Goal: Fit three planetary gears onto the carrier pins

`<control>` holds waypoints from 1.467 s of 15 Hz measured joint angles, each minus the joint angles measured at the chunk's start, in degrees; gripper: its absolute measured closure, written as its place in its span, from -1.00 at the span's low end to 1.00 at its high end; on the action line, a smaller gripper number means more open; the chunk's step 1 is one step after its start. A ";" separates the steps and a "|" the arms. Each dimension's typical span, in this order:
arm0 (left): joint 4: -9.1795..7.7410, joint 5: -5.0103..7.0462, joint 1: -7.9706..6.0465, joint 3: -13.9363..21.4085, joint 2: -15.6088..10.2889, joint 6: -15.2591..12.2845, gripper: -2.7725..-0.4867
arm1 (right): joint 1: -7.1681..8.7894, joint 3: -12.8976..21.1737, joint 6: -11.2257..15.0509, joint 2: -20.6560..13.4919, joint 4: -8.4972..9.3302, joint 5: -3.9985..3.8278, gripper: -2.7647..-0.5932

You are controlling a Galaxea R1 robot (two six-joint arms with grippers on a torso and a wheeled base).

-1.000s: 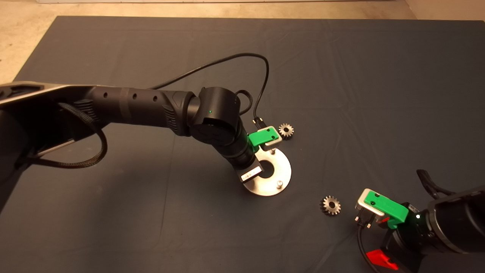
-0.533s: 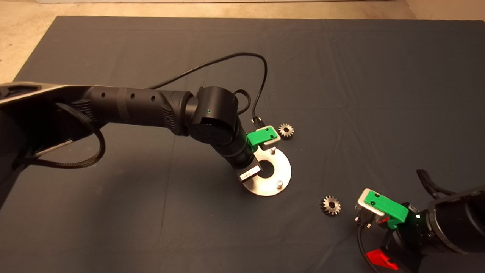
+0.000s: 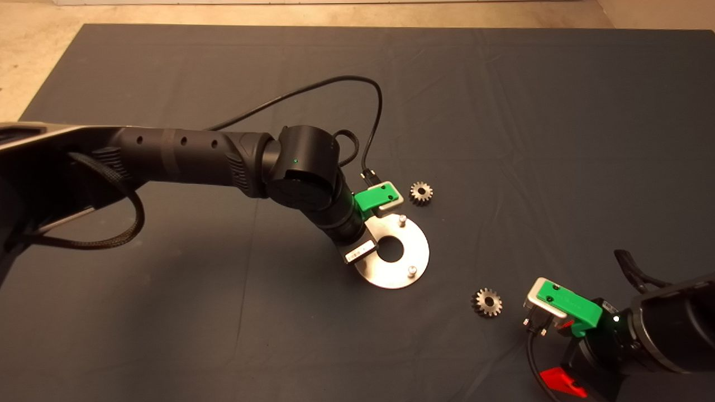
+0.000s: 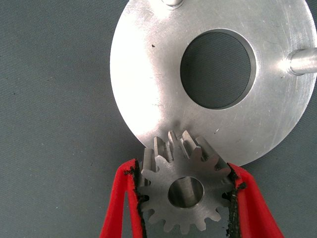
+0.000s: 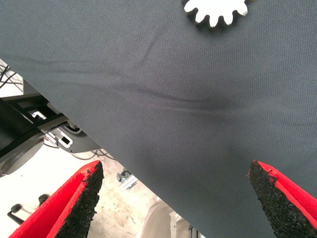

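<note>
— What is the left gripper (image 4: 185, 198) doing over the bench?
— It is clamping one planetary gear (image 4: 184, 191) between its red fingers (image 4: 124, 198) at the edge of the silver disc (image 3: 410, 248), where two carrier pins (image 3: 401, 220) are standing bare (a third cannot be seen).
— And the others?
— Two gears are lying on the dark mat (image 3: 558, 139): one (image 3: 421, 192) just beyond the disc, one (image 3: 487, 302) near the right gripper (image 5: 178, 198), which is waiting spread wide at the lower right.
</note>
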 joint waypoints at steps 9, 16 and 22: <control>-0.02 -2.23 0.02 0.84 0.05 -1.72 0.90 | 1.28 0.00 0.00 0.01 0.09 0.00 -0.46; -0.05 -2.28 0.15 2.14 -1.05 -1.72 0.90 | 2.34 0.00 0.01 0.01 0.44 0.09 -0.46; -0.09 -3.83 0.15 2.50 -1.22 -1.72 0.90 | 2.38 0.00 0.01 -0.02 0.49 0.00 -0.46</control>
